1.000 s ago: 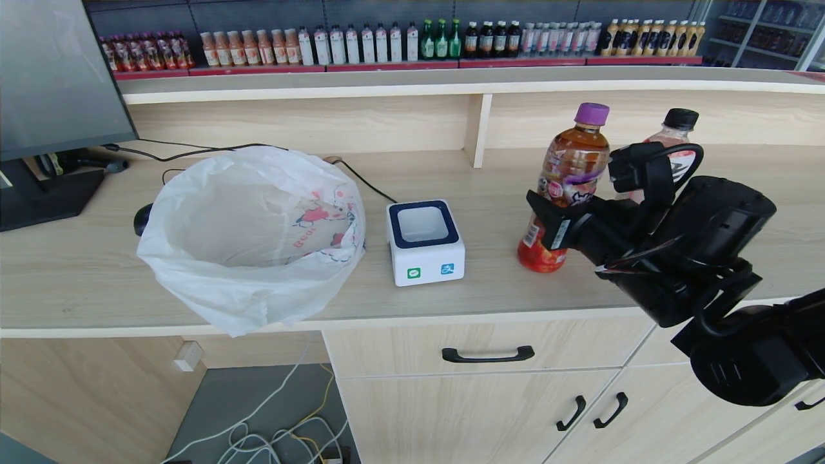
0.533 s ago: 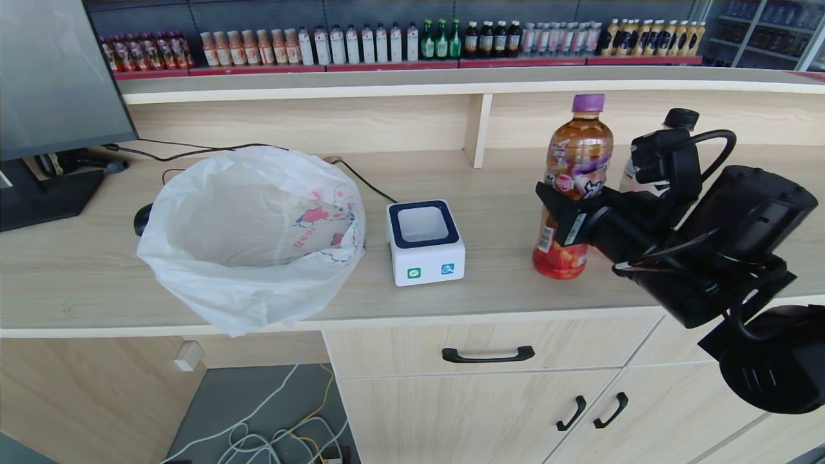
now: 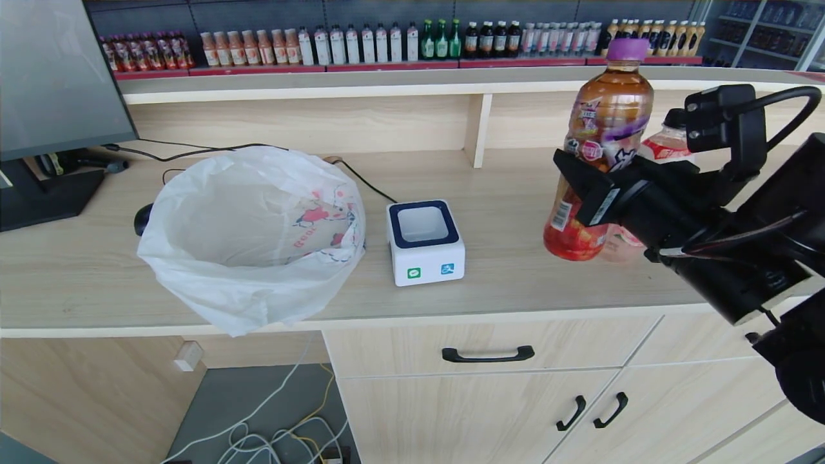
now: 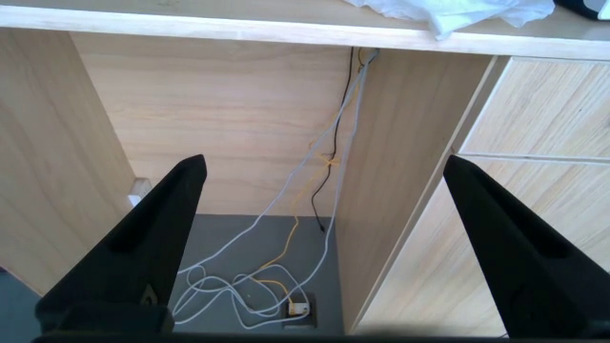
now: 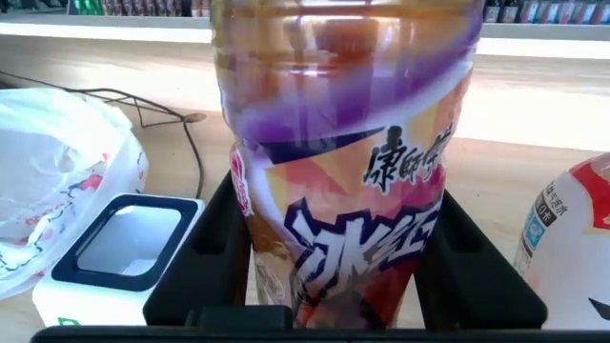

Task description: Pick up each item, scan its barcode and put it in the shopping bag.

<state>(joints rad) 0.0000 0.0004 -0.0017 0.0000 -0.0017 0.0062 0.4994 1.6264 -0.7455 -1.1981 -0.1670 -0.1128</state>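
A tea bottle [image 3: 599, 154] with a purple cap and amber liquid hangs upright above the counter's right side, and my right gripper [image 3: 596, 200] is shut on its lower half. In the right wrist view the bottle [image 5: 348, 162] stands close between the black fingers [image 5: 205, 238]. Behind it stands a second bottle [image 3: 667, 142] with a black cap and pale pink drink. The white barcode scanner [image 3: 424, 241] with its dark-rimmed window sits mid-counter, left of the held bottle. A white shopping bag [image 3: 258, 232] stands open at the left. My left gripper [image 4: 319, 248] is open in front of the counter, higher than its top.
A monitor on a black stand [image 3: 51, 96] fills the back left corner, with cables running behind the bag. A raised wooden ledge [image 3: 477, 122] lines the counter's back. Drawers [image 3: 488, 354] sit below the front edge, and loose cables [image 4: 267, 286] lie on the floor.
My right gripper has lifted the purple-capped bottle off the counter and carried it up and slightly right. The bag, scanner and second bottle stay in place.
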